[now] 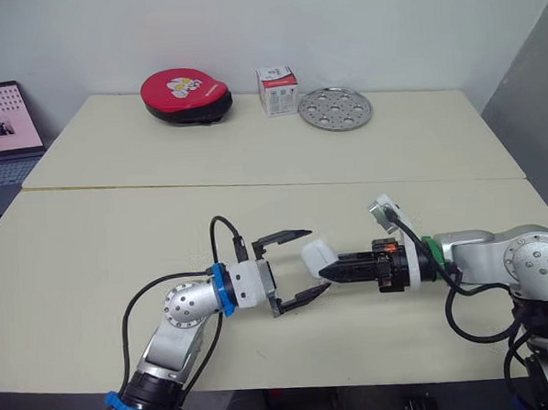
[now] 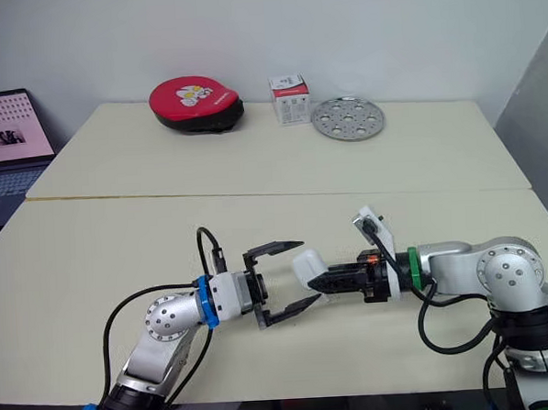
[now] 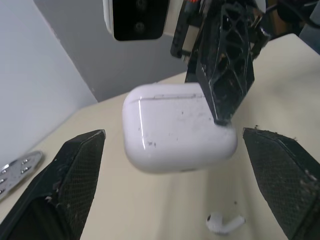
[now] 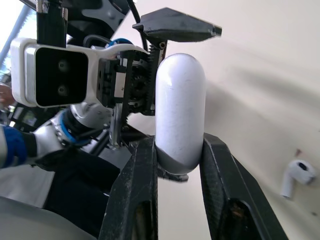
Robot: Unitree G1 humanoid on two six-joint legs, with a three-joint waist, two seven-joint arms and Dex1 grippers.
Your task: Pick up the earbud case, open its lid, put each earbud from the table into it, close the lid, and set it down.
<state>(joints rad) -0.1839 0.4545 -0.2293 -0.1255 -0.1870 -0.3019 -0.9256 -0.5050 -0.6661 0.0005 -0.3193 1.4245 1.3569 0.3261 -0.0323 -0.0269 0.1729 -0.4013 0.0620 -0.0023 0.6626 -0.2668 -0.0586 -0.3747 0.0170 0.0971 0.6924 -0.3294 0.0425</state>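
Near edge of the surface (image 1: 94,269), centre: both arms meet tip to tip. The left gripper (image 1: 315,260) comes in from the left, jaws spread wide, one finger on the far side and one on the near side of the earbud case (image 3: 177,127). Neither finger touches the case; a clear gap shows on each side in the left wrist view.

The right gripper (image 1: 331,270) reaches in from the right, jaws closed on the earbud case. It clamps one end, and the other end sticks out toward the left gripper. The case is white and rounded, lifted off the surface, lid shut with a thin seam line visible. The fingers (image 4: 142,190) press on its two broad faces.

One white earbud (image 3: 224,223) lies on the surface just below the held case, apart from both grippers.

Far half of the surface, left to right: a red zipped pouch (image 1: 185,95), a small printed box (image 1: 277,90) standing upright, and a round metal plate with holes (image 1: 335,108) lying flat just right of the box. All three are well apart from the arms.

Far left, off the surface: an open laptop (image 1: 4,132), screen lit.
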